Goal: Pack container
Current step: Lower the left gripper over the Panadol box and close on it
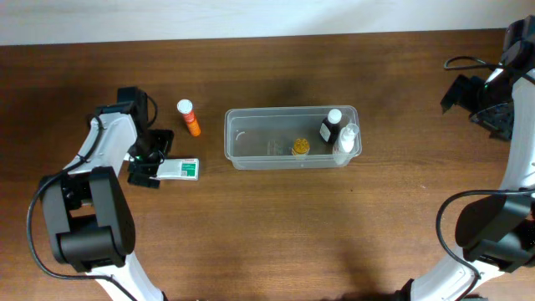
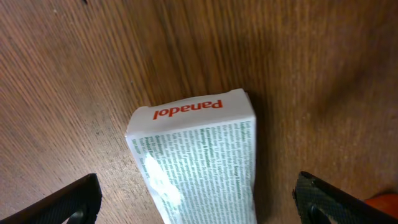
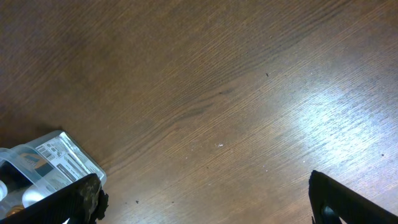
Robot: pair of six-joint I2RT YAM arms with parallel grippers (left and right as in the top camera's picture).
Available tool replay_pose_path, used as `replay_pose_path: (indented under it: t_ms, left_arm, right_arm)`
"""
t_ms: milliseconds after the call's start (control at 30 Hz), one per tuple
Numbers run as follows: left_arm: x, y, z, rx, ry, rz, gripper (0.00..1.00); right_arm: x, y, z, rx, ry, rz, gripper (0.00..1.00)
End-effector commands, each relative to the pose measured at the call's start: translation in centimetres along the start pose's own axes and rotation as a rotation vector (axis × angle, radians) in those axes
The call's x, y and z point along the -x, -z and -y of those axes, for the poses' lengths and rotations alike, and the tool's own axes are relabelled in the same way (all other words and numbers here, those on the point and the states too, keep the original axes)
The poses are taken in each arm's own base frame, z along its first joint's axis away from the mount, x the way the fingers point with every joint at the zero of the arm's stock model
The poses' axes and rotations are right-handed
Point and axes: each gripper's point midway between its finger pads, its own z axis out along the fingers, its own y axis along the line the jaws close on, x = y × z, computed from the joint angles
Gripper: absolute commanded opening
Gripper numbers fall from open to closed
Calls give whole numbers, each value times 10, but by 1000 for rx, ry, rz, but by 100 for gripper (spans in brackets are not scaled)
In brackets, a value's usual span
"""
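Observation:
The clear plastic container (image 1: pixel 251 150) stands mid-table and holds a dark bottle with a white cap (image 1: pixel 331 125), a clear bottle (image 1: pixel 345 142) and a small yellow-lidded jar (image 1: pixel 300 147). Its corner shows in the right wrist view (image 3: pixel 46 165). A white-and-green Panadol box (image 1: pixel 180 169) lies left of it. My left gripper (image 1: pixel 150 167) is open, its fingers either side of the box (image 2: pixel 199 162) without touching it. An orange bottle with a white cap (image 1: pixel 189 118) lies behind the box. My right gripper (image 1: pixel 483 104) is open and empty at the far right, over bare wood.
The table is dark brown wood (image 1: pixel 276 242). A black cable (image 1: pixel 464 61) lies at the back right near the right arm. A pale wall edge runs along the back of the table.

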Motion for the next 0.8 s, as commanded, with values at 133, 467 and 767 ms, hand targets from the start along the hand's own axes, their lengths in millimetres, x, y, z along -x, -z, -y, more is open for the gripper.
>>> replay_pose_path:
  t_ms: [133,467,767]
  left_arm:
    - [2,-12,-11,40,-12,14,99]
    - [1,-24,-16,40,-13,14,99]
    - [2,-24,-16,42,-13,21,99]
  right_arm:
    - [1,3,1,4,-4,9,98]
    - [1,3,1,4,-4,9,98]
    - [1,3,1,4,-5,9,98]
